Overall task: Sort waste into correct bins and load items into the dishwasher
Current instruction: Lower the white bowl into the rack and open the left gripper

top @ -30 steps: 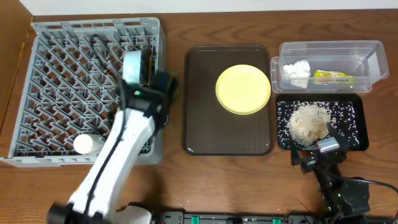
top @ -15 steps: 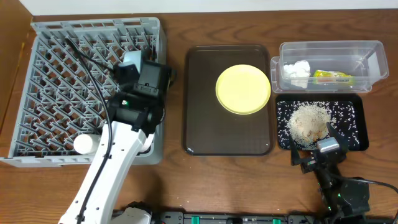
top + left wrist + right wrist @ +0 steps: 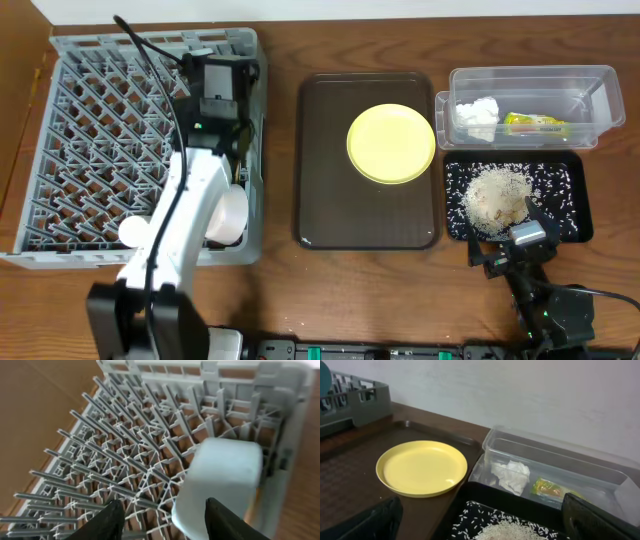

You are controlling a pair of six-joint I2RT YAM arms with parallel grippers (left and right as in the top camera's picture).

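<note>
Overhead, the left gripper [image 3: 218,70] hangs over the far right part of the dish rack [image 3: 70,120], which fills the table's far-left corner. Its wrist hides the light blue bowl from this camera, and I cannot read the claw here. The white bowl [image 3: 226,213] and the white cup [image 3: 134,232] sit along the rack's near side, right under the forearm, so a careless pull-back could clip them. From the left wrist, the left gripper [image 3: 164,501] is about half open and grips nothing. The light blue bowl [image 3: 220,480] stands tipped among the pegs against the rack's right wall. Its long side seems to run across the view, though blur keeps me from saying which way the mouth faces. My worry is that one finger [image 3: 225,520] sits very near it — lifting crooked could drag the bowl off its pegs. From the right wrist, the right gripper [image 3: 481,510] is wide and empty at the table's near right edge. It looks across the rice [image 3: 505,531] to the yellow plate [image 3: 422,467], which lies flat on the brown tray [image 3: 350,485].
</note>
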